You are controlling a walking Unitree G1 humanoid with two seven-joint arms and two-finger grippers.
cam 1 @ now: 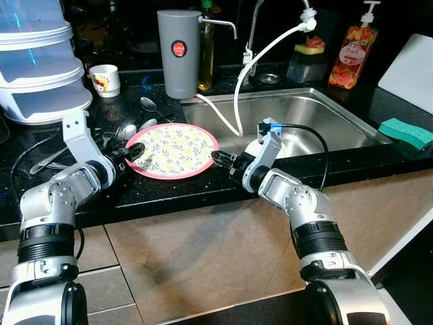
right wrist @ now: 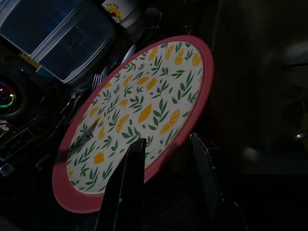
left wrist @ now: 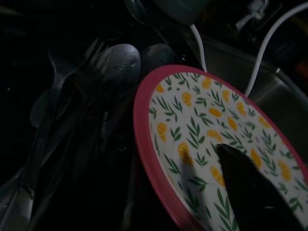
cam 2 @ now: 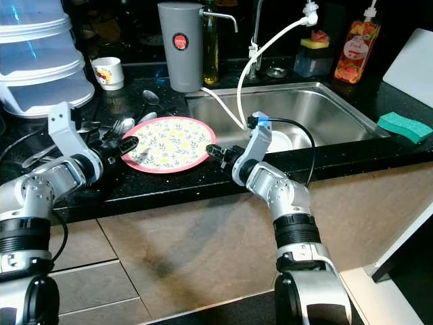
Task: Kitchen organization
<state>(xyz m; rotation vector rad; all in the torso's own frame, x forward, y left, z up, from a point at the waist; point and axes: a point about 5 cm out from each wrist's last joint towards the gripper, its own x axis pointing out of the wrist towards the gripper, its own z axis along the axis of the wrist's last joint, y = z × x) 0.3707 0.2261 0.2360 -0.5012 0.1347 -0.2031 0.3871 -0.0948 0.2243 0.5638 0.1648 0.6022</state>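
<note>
Plate (cam 1: 177, 149) — pink-rimmed, lemon-patterned — lies flat on the black counter (cam 1: 203, 186) just beside the sink (cam 1: 318, 115), spoons (cam 1: 125, 132) touching its far-left side. To lift it cleanly, both sides should probably pinch the rim together and rise level. Right gripper (cam 1: 221, 159) sits at the rim nearest the sink, fingers parted and holding nothing. Left gripper (cam 1: 135, 153) reaches over the opposite rim; I cannot tell whether it has closed.

Eye views bright, sharp; wrist views v. dim.
</note>
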